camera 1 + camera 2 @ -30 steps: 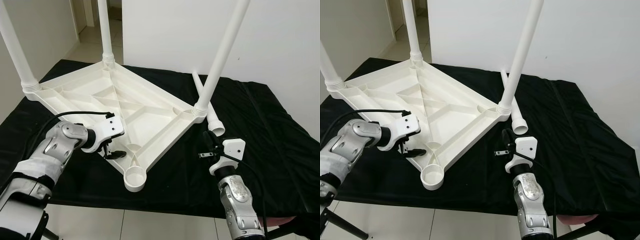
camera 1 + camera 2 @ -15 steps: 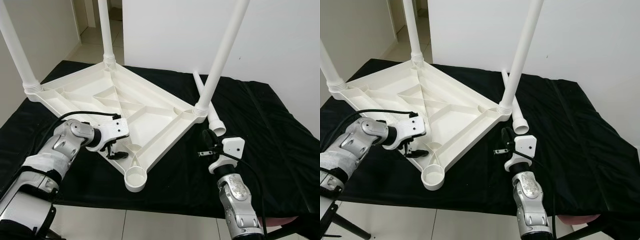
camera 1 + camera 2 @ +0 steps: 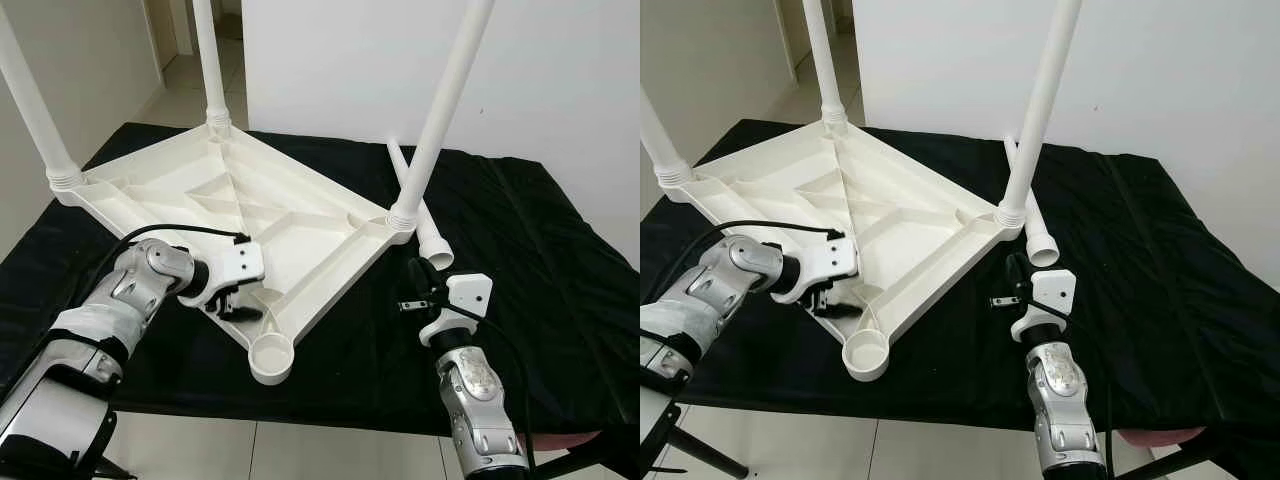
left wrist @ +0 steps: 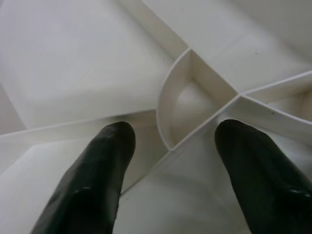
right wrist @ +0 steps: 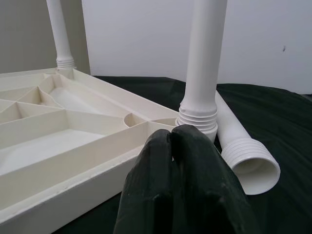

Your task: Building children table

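A white plastic table top (image 3: 240, 215) lies upside down on a black cloth (image 3: 520, 260), its ribbed underside facing up, with three white legs standing in its corner sockets: one at the far left corner (image 3: 35, 100), one at the back corner (image 3: 210, 60) and one at the right corner (image 3: 440, 110). The near corner socket (image 3: 271, 355) stands empty. The left gripper (image 3: 236, 303) is down against the near left edge of the table top, just behind that empty socket; in its wrist view the two black fingers (image 4: 97, 180) are spread wide apart over the white ribs with nothing between them. To the right, a loose fourth leg (image 3: 420, 210) lies flat on the cloth, just behind the standing right leg, its threaded open end toward the robot. The right gripper (image 3: 415, 285) hovers just short of that open end, beside the right corner, and its fingers (image 5: 180, 190) are pressed together, gripping nothing. No writing or labels can be read on any part.
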